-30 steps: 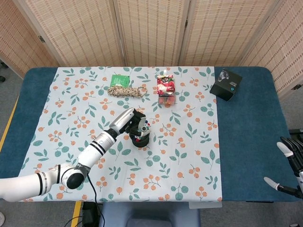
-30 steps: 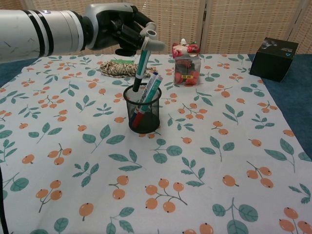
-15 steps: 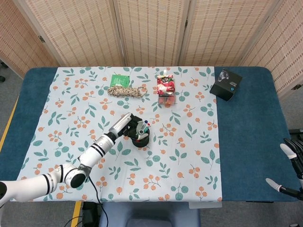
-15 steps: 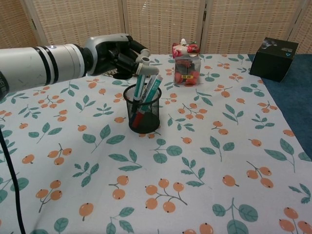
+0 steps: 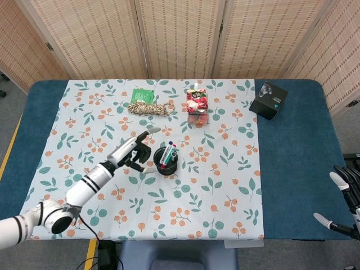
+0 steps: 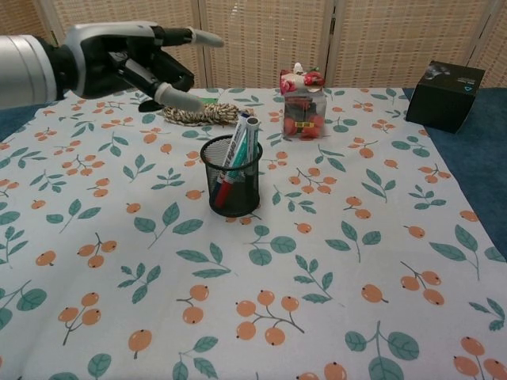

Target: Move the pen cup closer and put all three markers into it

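The black mesh cup stands upright near the middle of the flowered cloth on the desk. Three markers lean inside it, tips down, their caps poking above the rim and tilting to the right; one shows a red end through the mesh at the bottom.

The left robot hand hovers up and to the left of the cup, clear of it, fingers spread wide and holding nothing. The right robot hand sits off the desk's far right edge, fingers apart, also holding nothing.

Behind the cup lies a coil of rope, partly over a green packet. Beside that stands a clear box with red things inside. A black box rests on the bare blue desk at the far right.
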You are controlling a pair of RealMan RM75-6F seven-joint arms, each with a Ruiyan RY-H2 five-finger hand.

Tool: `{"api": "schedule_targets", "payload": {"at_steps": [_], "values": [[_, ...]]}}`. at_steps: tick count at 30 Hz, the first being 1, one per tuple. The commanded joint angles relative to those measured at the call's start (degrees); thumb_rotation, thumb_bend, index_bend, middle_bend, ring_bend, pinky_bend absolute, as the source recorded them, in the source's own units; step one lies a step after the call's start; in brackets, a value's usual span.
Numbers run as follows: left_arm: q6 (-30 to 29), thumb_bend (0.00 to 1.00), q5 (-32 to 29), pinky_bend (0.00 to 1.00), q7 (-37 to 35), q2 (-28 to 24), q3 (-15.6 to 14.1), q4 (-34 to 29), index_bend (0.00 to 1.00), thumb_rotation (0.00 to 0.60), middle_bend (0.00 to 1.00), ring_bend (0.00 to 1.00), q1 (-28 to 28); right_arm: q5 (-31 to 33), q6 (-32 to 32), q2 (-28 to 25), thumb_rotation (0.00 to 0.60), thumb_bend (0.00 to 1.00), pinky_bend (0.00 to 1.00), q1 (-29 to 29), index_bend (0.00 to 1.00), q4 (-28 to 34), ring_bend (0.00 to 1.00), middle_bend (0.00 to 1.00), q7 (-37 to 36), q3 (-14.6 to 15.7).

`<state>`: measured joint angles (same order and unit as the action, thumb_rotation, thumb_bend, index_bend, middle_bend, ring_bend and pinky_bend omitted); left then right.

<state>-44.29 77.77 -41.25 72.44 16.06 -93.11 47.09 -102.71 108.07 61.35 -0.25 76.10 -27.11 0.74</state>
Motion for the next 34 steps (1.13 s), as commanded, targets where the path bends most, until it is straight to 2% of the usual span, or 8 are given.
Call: {"api": "schedule_targets", "payload": {"at_steps": [1, 6, 8, 10, 16, 24, 29, 34], "values": [[-11.68, 0.11, 9.48, 0.80, 8.69, -13.46, -4.46, -10.85, 0.00, 0.600, 0.66, 0.60, -9.19, 0.21, -0.33, 0.12, 0.600, 0.05, 0.00, 0.03, 0.00, 0.19, 0.00, 0.00, 0.42, -0.06], [-29.16, 0.11, 16.63, 0.67, 29.94, -22.78, -10.21, -15.55, 0.00, 0.600, 0.45, 0.40, -22.71, 2.31, -2.30, 0.77, 0.600, 0.05, 0.00, 0.14, 0.00, 1.82, 0.00, 0.00, 4.40, -0.90], [-36.10, 0.11, 17.86, 0.59, 37.63, -22.65, -12.19, -15.11, 0.00, 0.600, 0.38, 0.34, -28.19, 3.22, -3.56, 0.96, 0.600, 0.05, 0.00, 0.18, 0.00, 2.99, 0.00, 0.00, 6.63, -1.06], [-39.94, 0.11, 18.36, 0.54, 41.06, -21.95, -13.95, -14.12, 0.00, 0.600, 0.31, 0.29, -31.84, 3.70, -4.50, 1.26, 0.600, 0.05, 0.00, 0.29, 0.00, 3.96, 0.00, 0.00, 8.82, -1.20], [-48.37, 0.11, 16.51, 0.44, 47.47, -16.20, -16.12, -5.96, 0.00, 0.600, 0.17, 0.15, -39.83, 6.49, -8.67, 1.87, 0.600, 0.05, 0.00, 0.66, 0.00, 7.13, 0.00, 0.00, 15.17, -1.59], [-56.48, 0.10, 13.36, 0.40, 44.26, -6.50, -14.49, 7.02, 0.00, 0.600, 0.10, 0.10, -45.33, 13.02, -14.45, 2.80, 0.600, 0.05, 0.00, 1.24, 0.00, 10.76, 0.00, 0.00, 24.12, -3.22], [-58.57, 0.10, 13.54, 0.39, 47.03, -4.99, -13.62, 8.71, 0.00, 0.600, 0.08, 0.10, -46.35, 16.51, -15.37, 3.79, 0.600, 0.05, 0.00, 1.05, 0.00, 12.64, 0.00, 0.00, 29.22, -4.66], [-56.53, 0.10, 13.52, 0.39, 47.54, -5.22, -13.81, 8.02, 0.00, 0.600, 0.08, 0.10, -45.96, 15.40, -15.22, 3.32, 0.600, 0.05, 0.00, 0.94, 0.00, 12.90, 0.00, 0.00, 28.38, -4.43]]}}
